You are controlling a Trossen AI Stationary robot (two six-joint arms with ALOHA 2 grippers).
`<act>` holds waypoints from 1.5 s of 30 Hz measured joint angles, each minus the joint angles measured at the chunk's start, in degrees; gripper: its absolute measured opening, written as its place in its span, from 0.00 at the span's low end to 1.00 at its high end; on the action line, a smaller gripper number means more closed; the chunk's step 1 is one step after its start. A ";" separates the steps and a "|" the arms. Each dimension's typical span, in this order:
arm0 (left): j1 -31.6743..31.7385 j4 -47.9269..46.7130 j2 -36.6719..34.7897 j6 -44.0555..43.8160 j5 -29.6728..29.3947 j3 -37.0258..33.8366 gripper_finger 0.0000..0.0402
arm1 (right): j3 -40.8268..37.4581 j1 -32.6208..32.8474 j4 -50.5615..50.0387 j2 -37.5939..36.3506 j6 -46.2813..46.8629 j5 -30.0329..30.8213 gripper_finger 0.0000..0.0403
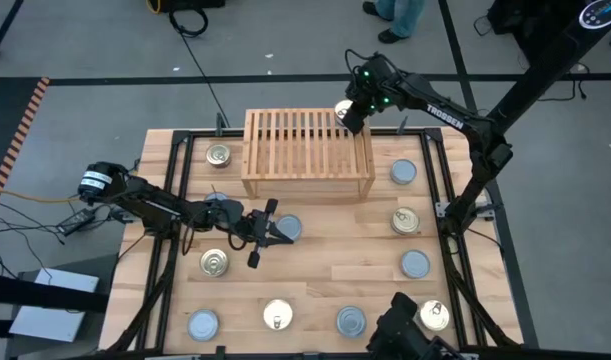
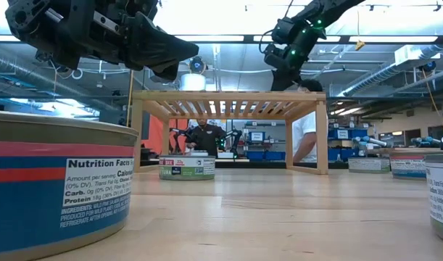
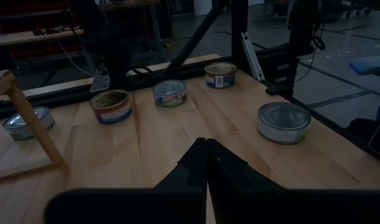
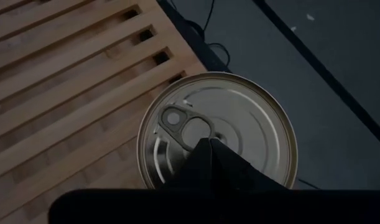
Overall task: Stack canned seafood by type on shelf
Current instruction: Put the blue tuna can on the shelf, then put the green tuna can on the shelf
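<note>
The high view alone shows the whole layout: a slatted wooden shelf at the far middle of the tabletop and tins spread around it — six silvery-lidded, five golden-lidded on the boards. One more golden tin sits on the shelf's far right corner; only the right wrist view shows its pull tab, with the right gripper just above it, fingers pressed together. The left gripper, fingers likewise together and empty, hovers beside a silver tin.
</note>
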 joint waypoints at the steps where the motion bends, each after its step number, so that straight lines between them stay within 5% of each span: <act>1: 0.01 -0.03 -0.01 0.00 0.00 0.00 0.02 | 0.00 0.00 -0.08 0.00 0.04 0.10 0.02; 20: 0.01 -0.03 0.00 0.03 -0.01 0.00 0.02 | 0.22 -0.04 -1.79 -0.08 0.89 1.75 0.03; 29: 0.07 -0.01 0.01 0.05 -1.22 0.00 0.02 | 6.41 2.22 -7.82 0.33 2.03 2.22 0.09; 33: 0.06 -1.02 0.01 0.18 -1.23 0.00 0.02 | 10.51 5.22 -14.13 0.28 1.59 3.05 0.09; 39: 0.06 -3.17 0.01 0.43 -6.12 0.00 0.02 | 14.35 12.97 -21.15 -1.09 -1.13 13.36 0.03; 45: 0.05 -3.84 0.01 1.38 -7.32 0.00 0.02 | 14.06 21.61 -26.05 -3.36 -1.49 11.90 0.01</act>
